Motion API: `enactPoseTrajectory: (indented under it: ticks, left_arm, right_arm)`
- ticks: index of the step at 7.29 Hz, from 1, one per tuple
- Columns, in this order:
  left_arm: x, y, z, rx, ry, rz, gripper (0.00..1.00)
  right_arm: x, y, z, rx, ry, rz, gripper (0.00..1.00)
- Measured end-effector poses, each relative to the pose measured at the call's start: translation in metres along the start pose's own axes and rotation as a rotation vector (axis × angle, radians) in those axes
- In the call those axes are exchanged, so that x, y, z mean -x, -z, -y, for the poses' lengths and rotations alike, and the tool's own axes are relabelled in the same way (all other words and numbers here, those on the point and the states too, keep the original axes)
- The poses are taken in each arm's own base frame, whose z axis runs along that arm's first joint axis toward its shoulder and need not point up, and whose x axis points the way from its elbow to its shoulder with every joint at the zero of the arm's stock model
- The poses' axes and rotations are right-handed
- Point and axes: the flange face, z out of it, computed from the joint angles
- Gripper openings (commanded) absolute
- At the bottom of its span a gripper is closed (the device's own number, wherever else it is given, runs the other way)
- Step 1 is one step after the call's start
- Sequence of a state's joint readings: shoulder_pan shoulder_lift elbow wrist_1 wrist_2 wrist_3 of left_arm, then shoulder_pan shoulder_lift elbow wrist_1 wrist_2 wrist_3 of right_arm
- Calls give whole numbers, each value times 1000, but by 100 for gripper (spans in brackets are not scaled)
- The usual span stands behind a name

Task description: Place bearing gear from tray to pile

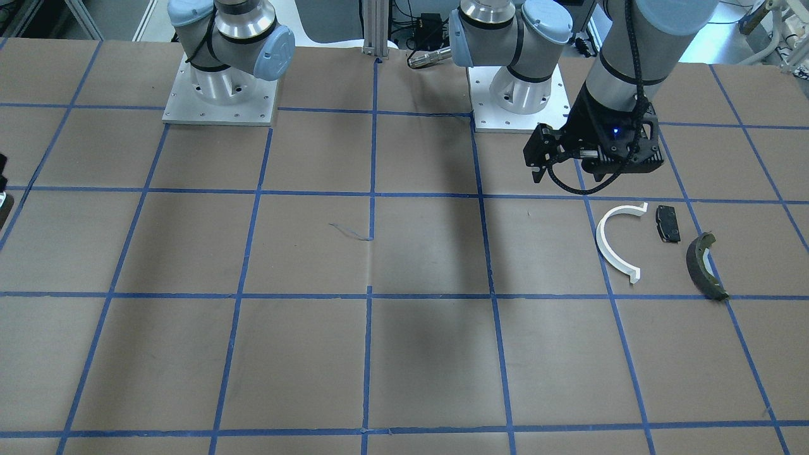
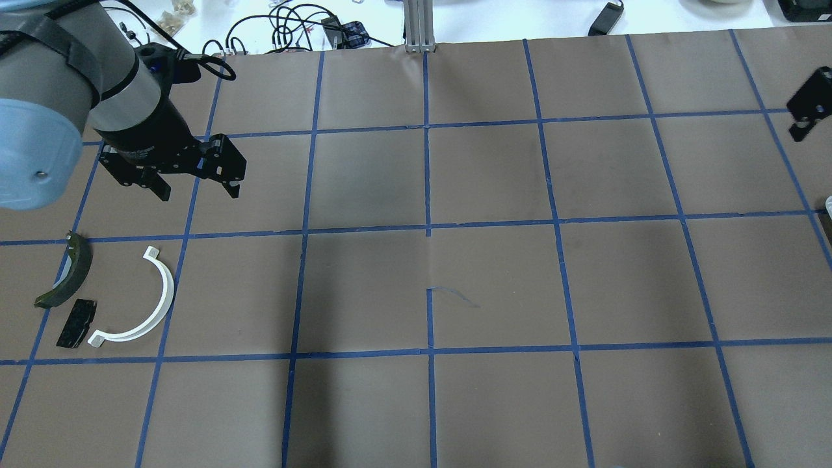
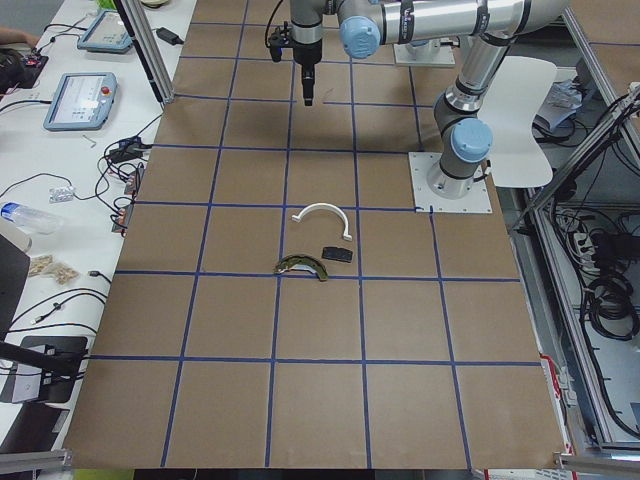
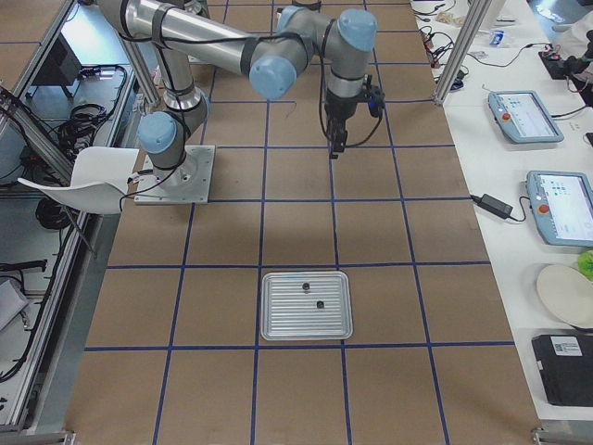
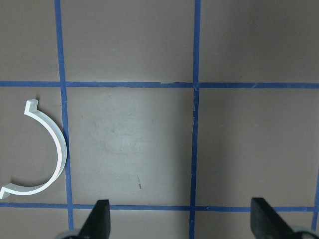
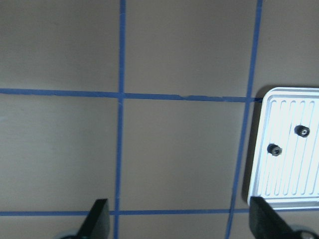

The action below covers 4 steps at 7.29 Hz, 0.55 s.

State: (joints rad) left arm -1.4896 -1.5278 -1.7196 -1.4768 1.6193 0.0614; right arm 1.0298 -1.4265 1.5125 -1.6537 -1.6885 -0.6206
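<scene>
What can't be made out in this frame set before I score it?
- Dark parts on the tray: too small in the right wrist and exterior right views to tell which is the bearing gear.
- Tray: cut off by the right wrist view's right edge.
- Right pincer: only its fingertips show in its wrist view; the overhead view's right edge crops it.
- Black pad: too dark and small for surface detail.
</scene>
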Motion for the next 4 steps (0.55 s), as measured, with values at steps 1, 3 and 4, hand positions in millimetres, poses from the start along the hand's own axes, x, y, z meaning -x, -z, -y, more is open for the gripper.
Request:
enactPoseTrajectory:
  ticks: [1, 3, 4]
  left_arm:
    - [1, 0, 0, 1, -1, 14, 100]
    - [1, 0, 0, 1, -2, 20, 100]
    - [1, 0, 0, 0, -2, 20, 100]
  right_arm:
    - [-60, -34, 3, -12, 65, -11, 100]
    - [-161, -119, 4, -55, 139, 6, 93]
    - [-200, -160, -2, -69, 158, 27, 93]
